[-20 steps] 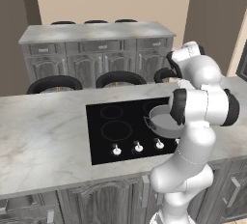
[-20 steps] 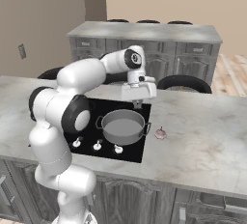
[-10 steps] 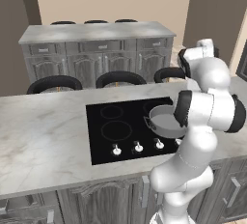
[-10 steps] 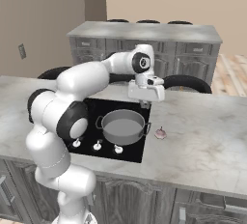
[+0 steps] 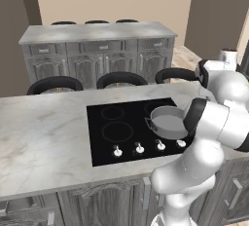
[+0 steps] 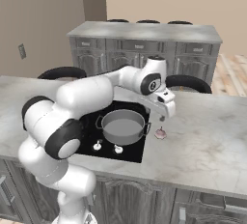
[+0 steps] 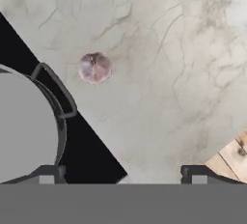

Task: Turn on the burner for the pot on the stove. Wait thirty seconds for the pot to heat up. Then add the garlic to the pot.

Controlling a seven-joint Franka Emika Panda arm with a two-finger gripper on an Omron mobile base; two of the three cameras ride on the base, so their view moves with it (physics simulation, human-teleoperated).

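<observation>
Hovering jaws (image 6: 162,118) apart above garlic (image 7: 94,67), just beside pot (image 7: 24,126) handle.

A marble counter (image 6: 207,141) carries the black stove (image 5: 121,130); the garlic (image 6: 160,133) lies on the marble just beside it.

My arm rises from the base, bends at the elbow and reaches forward and out to my right, the forearm running level to a wrist turned downward. My gripper (image 6: 162,117) hangs below that wrist, pointing down and holding nothing. In the hand view my two dark fingertips (image 7: 48,174) sit far apart at the bottom edge, so the jaws stand wide, with nothing between them
</observation>
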